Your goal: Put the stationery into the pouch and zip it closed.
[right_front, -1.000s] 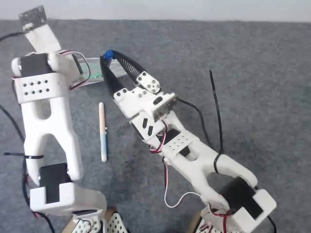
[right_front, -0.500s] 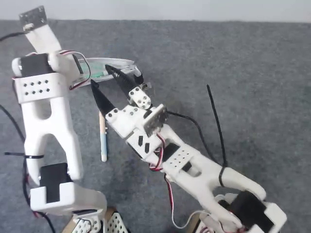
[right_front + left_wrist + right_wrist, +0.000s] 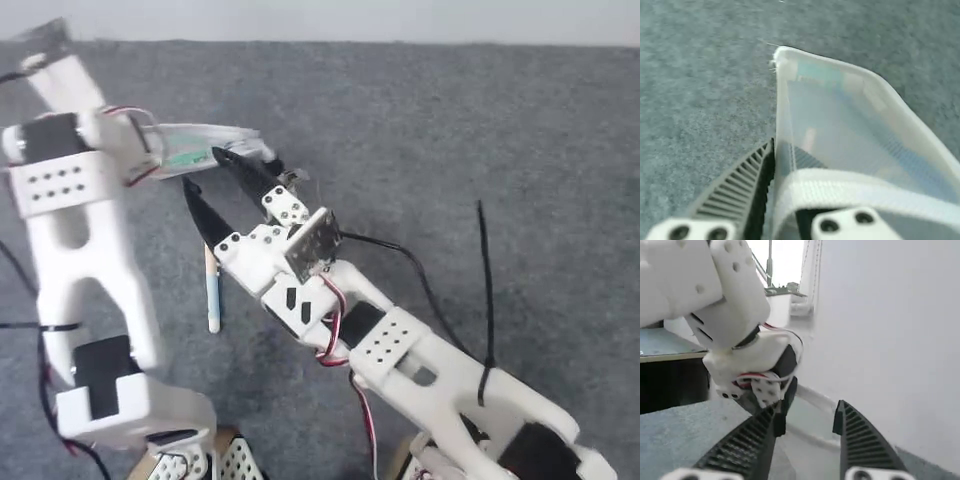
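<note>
left gripper [image 3: 774, 156] clamps pouch [image 3: 850, 120] rim, likely propping it open; right gripper [image 3: 206, 176] jaws apart, empty, near pen [image 3: 211, 292] on carpet [image 3: 500, 120].

The table is covered by a grey, coarse, felt-like mat [image 3: 500, 120] that runs from the near edge to a pale wall at the far side. Its nap is even and slightly mottled, as the left wrist view [image 3: 690, 75] shows close up. Directly on it, in the left half, lies a slim pen [image 3: 212, 295], cream at its far end, pale blue in the middle and white at its near end, pointing roughly from near to far. Beyond the pen is a translucent white pouch [image 3: 200, 145]; whether it touches the mat cannot be told.
</note>
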Controlling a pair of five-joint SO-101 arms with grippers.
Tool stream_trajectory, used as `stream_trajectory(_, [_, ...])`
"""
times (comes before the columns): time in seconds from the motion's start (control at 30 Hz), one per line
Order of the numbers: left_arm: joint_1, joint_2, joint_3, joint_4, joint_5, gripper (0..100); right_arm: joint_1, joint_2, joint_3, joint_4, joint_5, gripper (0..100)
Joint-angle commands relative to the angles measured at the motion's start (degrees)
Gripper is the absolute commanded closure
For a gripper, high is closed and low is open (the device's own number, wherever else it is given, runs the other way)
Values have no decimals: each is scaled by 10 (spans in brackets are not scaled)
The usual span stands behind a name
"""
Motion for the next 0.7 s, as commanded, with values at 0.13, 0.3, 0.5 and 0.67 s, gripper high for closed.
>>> stream_trajectory(0.13, [-98, -8, -48, -11, 19, 991, -24, -39, -80, 238, -83, 847])
stream_trajectory(0.3, [-149, -8, -52, -17, 45, 991, -36, -38, -134, 356, -123, 847])
stream_trajectory(0.5, [-171, -8, -53, -17, 58, 991, -45, -14, -145, 369, -130, 847])
stream_trajectory(0.67, [-183, -8, -53, -17, 58, 991, -57, 92, -197, 374, -130, 847])
